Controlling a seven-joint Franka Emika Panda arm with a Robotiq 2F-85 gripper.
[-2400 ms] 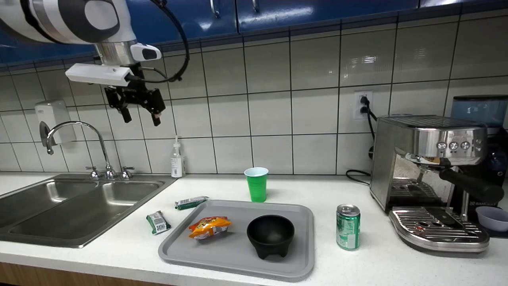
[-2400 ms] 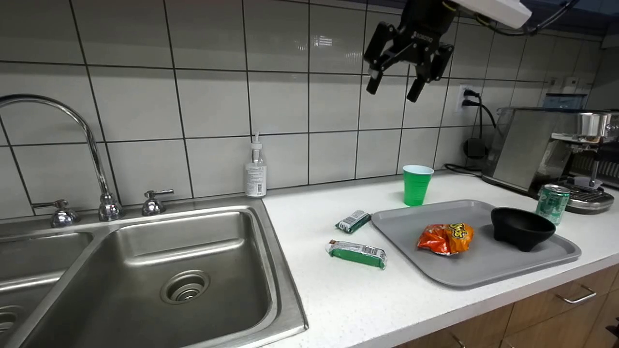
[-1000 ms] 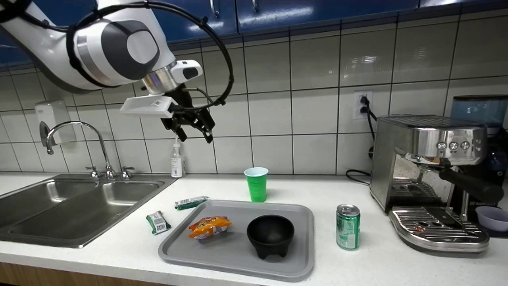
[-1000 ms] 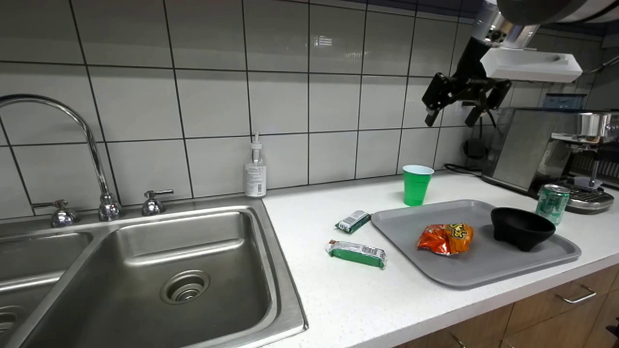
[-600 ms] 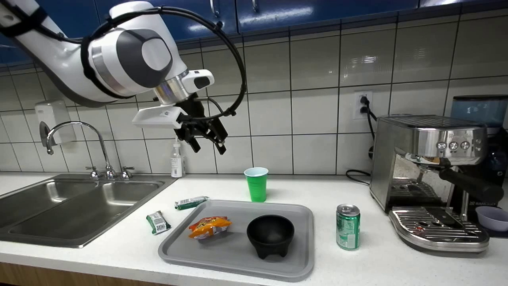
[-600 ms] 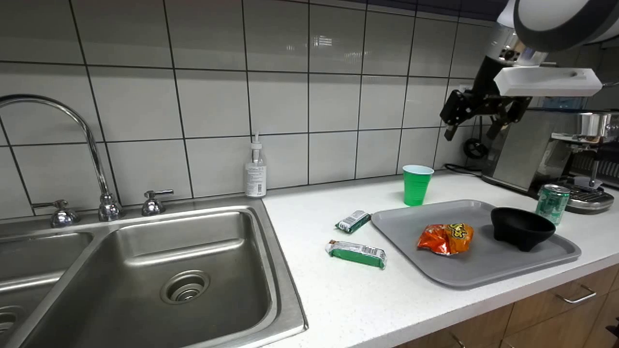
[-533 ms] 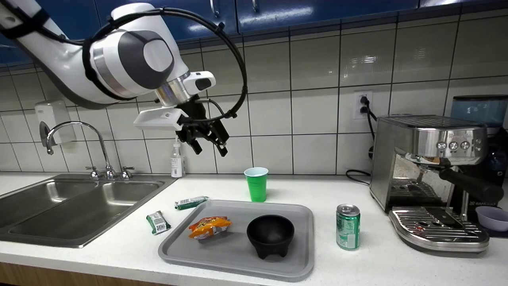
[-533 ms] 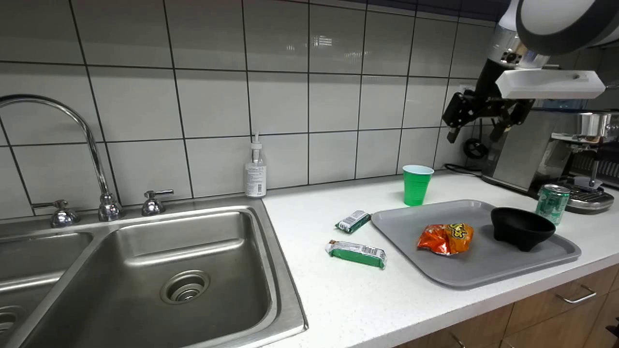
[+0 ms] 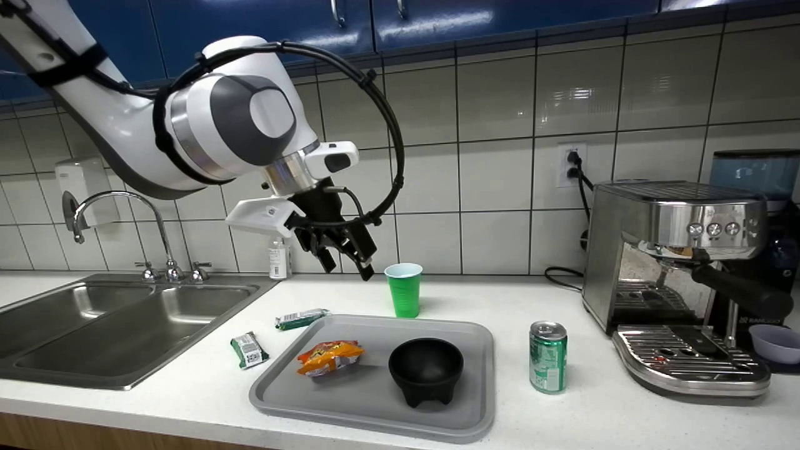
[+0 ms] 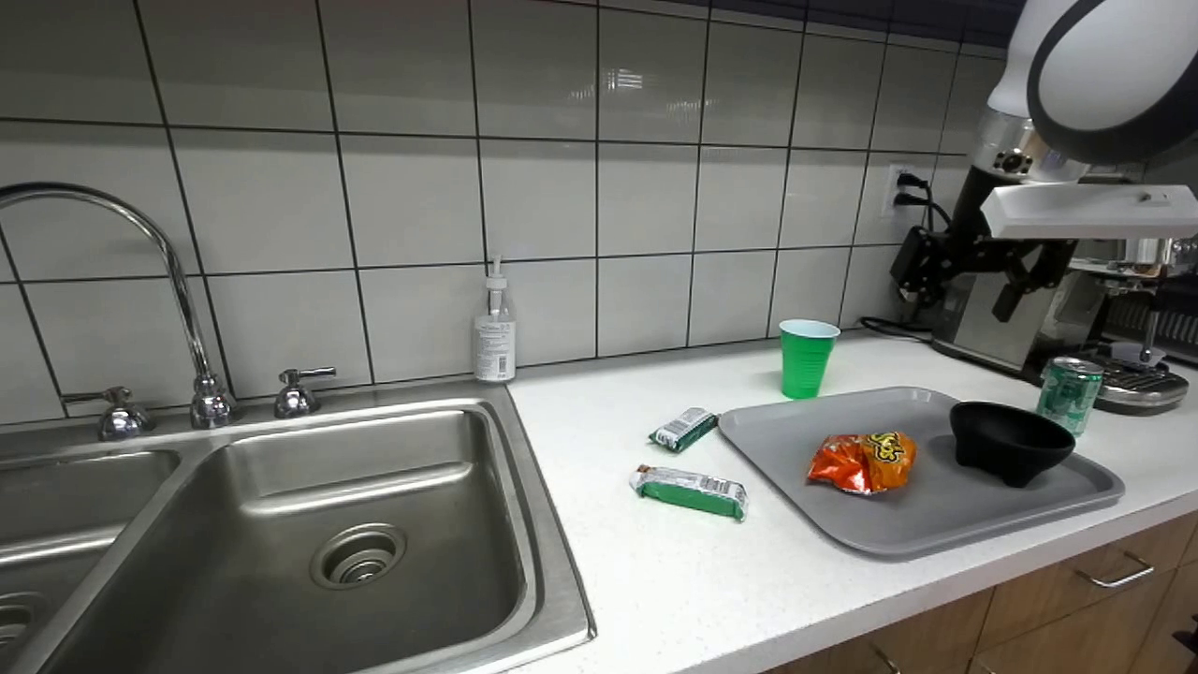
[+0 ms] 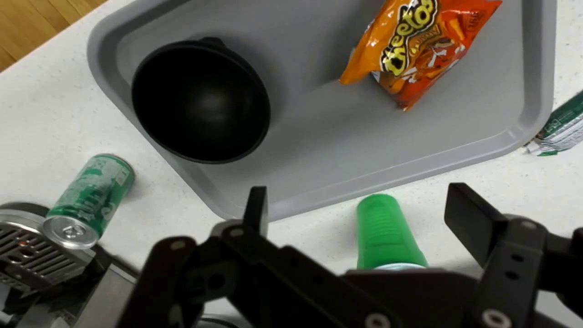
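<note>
My gripper (image 9: 347,269) hangs lower than a second ago and closer to the green cup (image 9: 405,294); jaws wide apart, nothing in them. Cup stands untouched on the worktop (image 9: 494,300), just beside the gray tray (image 9: 350,406). On the tray, black bowl (image 9: 426,372) and Cheetos bag (image 9: 331,358) lie unmoved. I judge the cup nearest me now.
</note>
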